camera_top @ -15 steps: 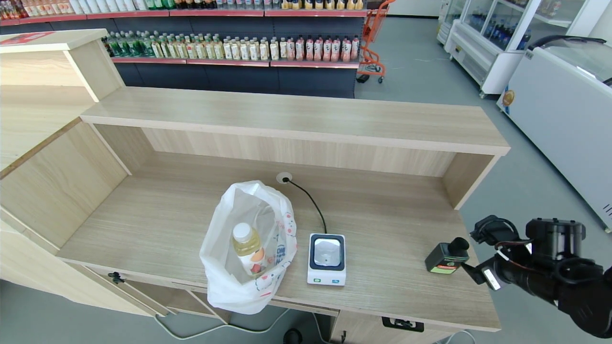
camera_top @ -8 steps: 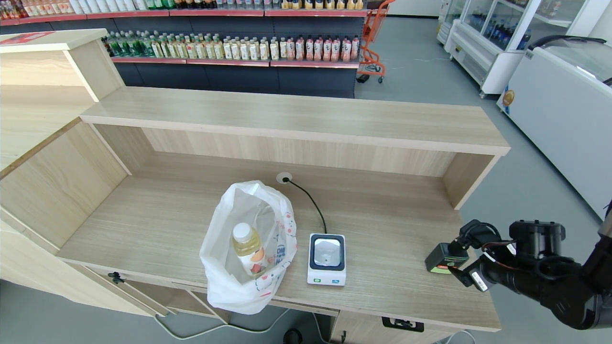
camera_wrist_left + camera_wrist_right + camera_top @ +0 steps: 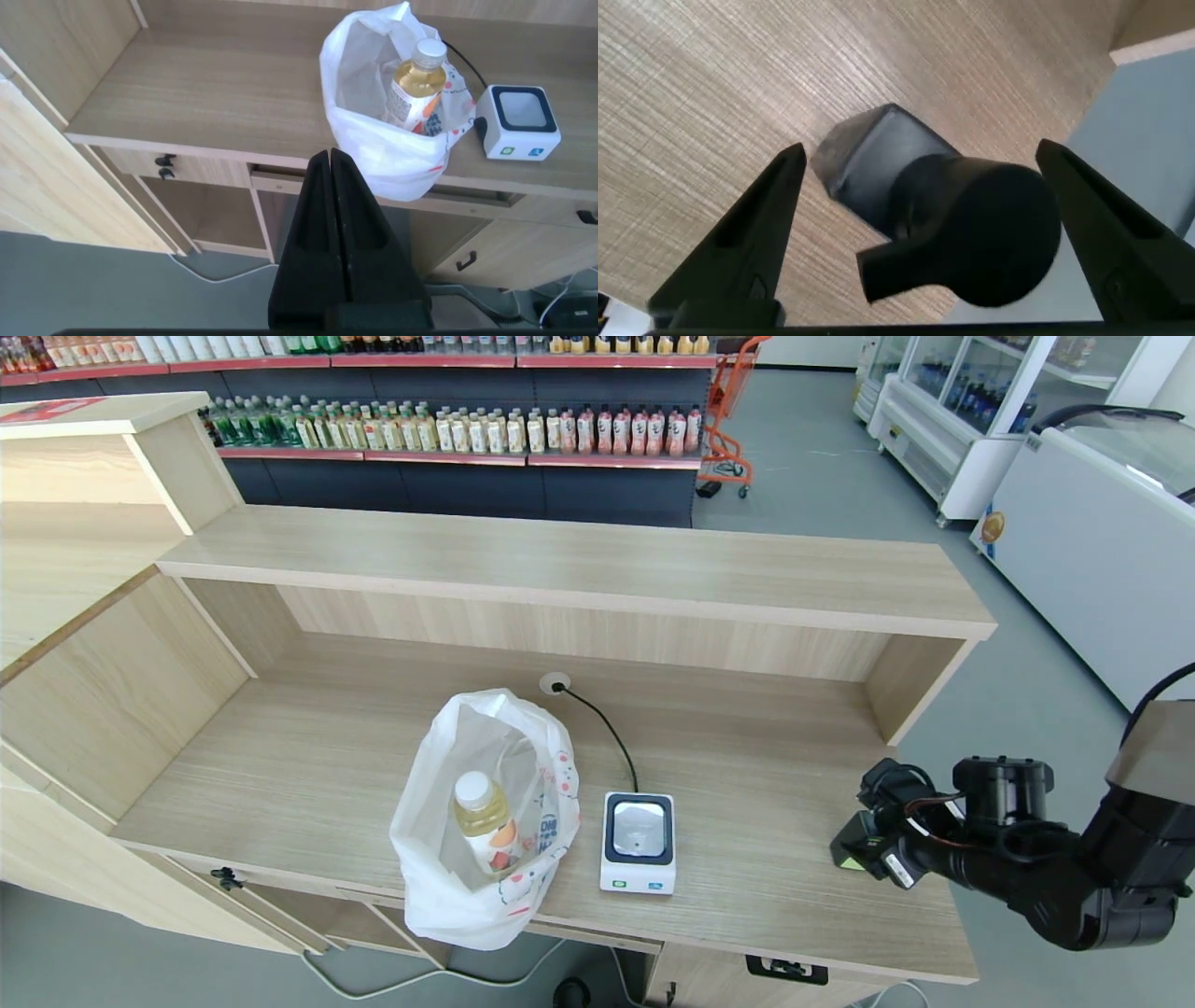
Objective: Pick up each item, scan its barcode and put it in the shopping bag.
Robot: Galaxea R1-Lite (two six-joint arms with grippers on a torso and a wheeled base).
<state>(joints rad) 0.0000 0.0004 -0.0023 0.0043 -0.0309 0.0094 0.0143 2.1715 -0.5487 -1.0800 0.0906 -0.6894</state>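
Note:
A small dark item (image 3: 848, 849) with a round black cap (image 3: 994, 229) lies on the wooden counter (image 3: 747, 756) near its right end. My right gripper (image 3: 882, 845) hangs open right over it, and its two fingers (image 3: 752, 247) stand on either side of the item (image 3: 878, 163) without touching. A white shopping bag (image 3: 485, 803) stands at the counter's front with a yellow drink bottle (image 3: 483, 819) inside. The barcode scanner (image 3: 638, 840) sits just right of the bag. My left gripper (image 3: 338, 159) is shut and empty, higher than and in front of the counter, facing the bag (image 3: 360, 112).
A black cable (image 3: 607, 733) runs from the scanner to a hole at the back of the counter. A raised shelf (image 3: 560, 560) overhangs the rear. The counter's right edge is just beside the dark item. Drawers (image 3: 224, 177) sit under the front edge.
My right arm has swung left and forward over the counter's right end, and its gripper now covers most of the dark item. The bag, bottle and scanner have not moved.

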